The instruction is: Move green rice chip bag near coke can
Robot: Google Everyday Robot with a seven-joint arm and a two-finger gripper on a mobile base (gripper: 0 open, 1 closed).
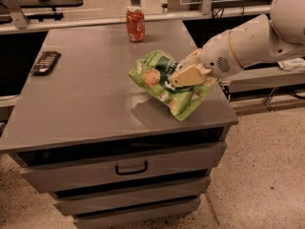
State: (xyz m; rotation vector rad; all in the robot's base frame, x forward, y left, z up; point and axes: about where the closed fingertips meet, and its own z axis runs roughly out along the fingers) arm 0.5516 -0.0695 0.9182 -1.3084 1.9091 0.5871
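Gripper pinching a green chip bag above the right side of a grey cabinet top.

Nearest, the cabinet (71, 128) shows stacked drawer fronts, the top one with a dark handle (131, 168). Toward 3 o'clock on its top, the green chip bag (159, 80) is held tilted with a shadow under it; whether its lower corner touches the surface cannot be told. The gripper (185, 71) reaches in from 3 o'clock, its tan fingers (190, 75) clamped on the bag's right half and hiding part of the print. The white arm (248, 44) is cut off at the right edge. At 9 o'clock lies a dark flat object (45, 62), hard to identify. The coke can (135, 24) stands upright near the back edge, at 11 o'clock from the bag and well apart from it.
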